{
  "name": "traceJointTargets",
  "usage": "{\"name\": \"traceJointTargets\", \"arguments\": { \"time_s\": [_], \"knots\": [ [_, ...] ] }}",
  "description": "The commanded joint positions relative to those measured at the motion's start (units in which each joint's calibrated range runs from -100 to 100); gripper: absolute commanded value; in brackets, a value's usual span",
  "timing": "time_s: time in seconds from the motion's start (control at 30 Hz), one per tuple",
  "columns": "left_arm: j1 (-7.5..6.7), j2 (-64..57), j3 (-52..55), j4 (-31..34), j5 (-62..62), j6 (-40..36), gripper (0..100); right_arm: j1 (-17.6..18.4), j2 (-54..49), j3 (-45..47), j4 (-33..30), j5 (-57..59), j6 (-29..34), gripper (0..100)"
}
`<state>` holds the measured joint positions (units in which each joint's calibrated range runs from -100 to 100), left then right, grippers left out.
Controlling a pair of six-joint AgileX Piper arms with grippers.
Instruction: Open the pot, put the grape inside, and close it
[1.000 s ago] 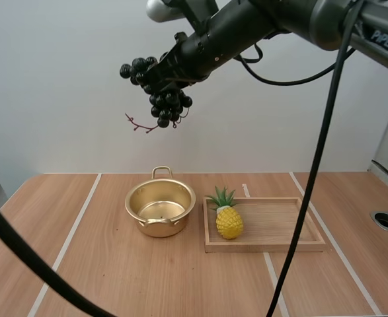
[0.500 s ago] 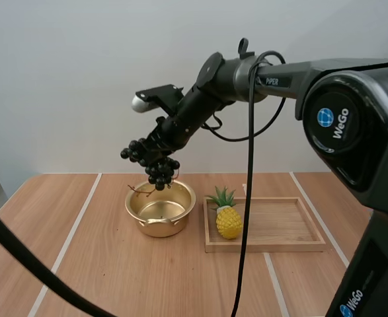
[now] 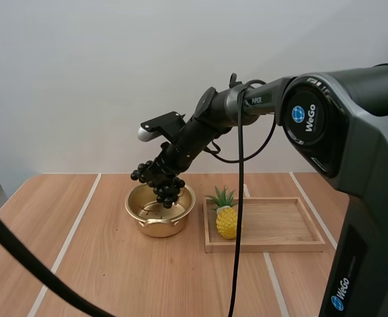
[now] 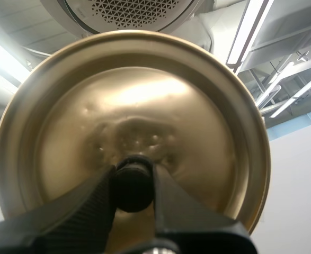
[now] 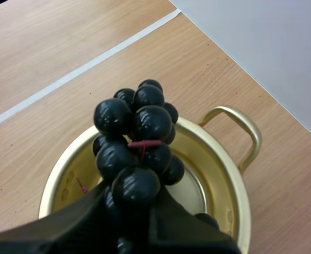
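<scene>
Grapes (image 3: 164, 187): dark bunch hanging low over the open pot (image 3: 159, 228), lowest berries about level with its rim.
Right gripper (image 3: 159, 170): jaws pinching the bunch near its top.
Lid (image 4: 144, 100): off the pot; left gripper (image 4: 133, 172) jaws clamped on its black knob (image 4: 132, 190).
Beside the pot: wooden tray (image 3: 279, 246) holding a pineapple (image 3: 228, 222).
Risk: released off-centre, berries or stem may drape over the rim and stop the lid seating.

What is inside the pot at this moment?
The bunch of grapes, pinched by the right claw, hangs at the mouth of the pot. Bare gold floor shows beside it. The floor under the bunch is hidden from view.
</scene>
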<state>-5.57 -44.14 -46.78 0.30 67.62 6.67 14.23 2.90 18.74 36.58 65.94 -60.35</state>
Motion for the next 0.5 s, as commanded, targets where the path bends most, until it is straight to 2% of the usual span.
{"name": "traceJointTargets", "arguments": {
  "time_s": [0.0,0.23,0.47],
  "knots": [
    [-0.14,0.29,-0.21,0.77,-0.77,-0.23,0,0.06,0.49,1.04,1.19,-0.52,-1.29,0],
    [-0.14,0.29,-0.21,0.76,-0.61,-0.23,0,0.06,0.75,5.92,0.72,-0.52,-2.75,0],
    [-0.14,0.29,-0.21,0.76,-0.21,-0.23,0,0.06,0.92,9.35,-2.75,-3.93,-2.88,0]
  ]
}}
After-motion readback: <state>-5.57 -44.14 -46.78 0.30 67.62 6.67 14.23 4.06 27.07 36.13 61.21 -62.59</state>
